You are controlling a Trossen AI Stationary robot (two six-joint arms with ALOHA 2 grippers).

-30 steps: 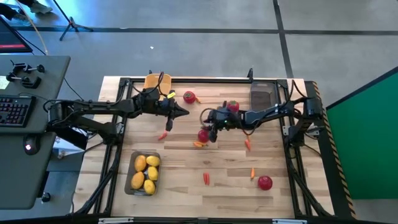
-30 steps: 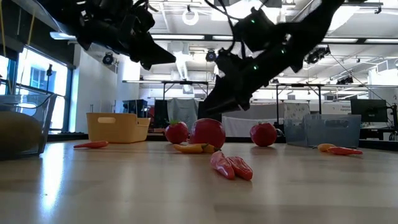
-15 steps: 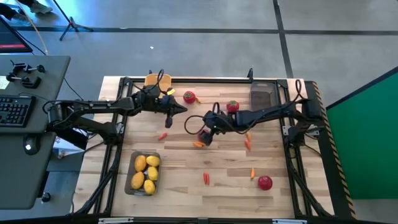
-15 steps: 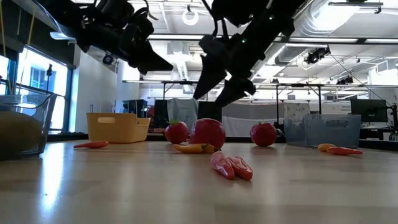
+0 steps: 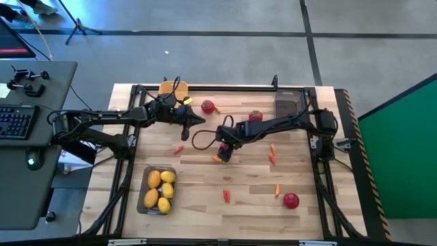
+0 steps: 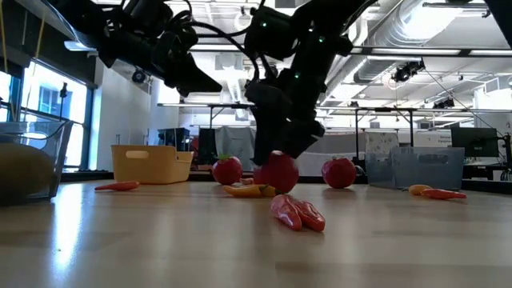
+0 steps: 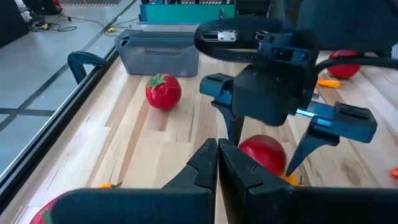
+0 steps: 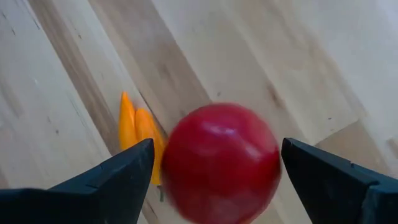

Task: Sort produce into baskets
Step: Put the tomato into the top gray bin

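Right arm drops over red fruit at mid-table, jaws spread wide

A second ago the right gripper (image 5: 223, 146) hung higher and only half open; now it straddles the red fruit (image 8: 221, 163), which rests ungrasped on the wooden table (image 5: 321, 219) beside two small orange peppers, so a pick looks imminent. The left gripper (image 5: 198, 121), clenched and empty, waits near the yellow basket (image 5: 172, 88). The right wrist view alone shows clear gaps on both sides of the fruit; only the overhead view shows lemons (image 5: 158, 189) already sorted in a tray (image 5: 145, 179).
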